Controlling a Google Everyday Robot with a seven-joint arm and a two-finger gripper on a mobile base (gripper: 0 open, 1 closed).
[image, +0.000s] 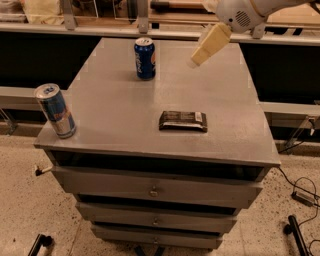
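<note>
A blue soda can stood upright near the far edge of the grey cabinet top. The gripper hung to its right, apart.

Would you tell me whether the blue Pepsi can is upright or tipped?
Upright: the blue Pepsi can stands on its base, silver top up, on the cabinet top; the gripper hangs to its right.

The tool hangs above the far right part of the table; its arm is cut off by the top edge. Lettering on the dark bar wrapper cannot be read. The bottom edge lies just below the cabinet base.
</note>
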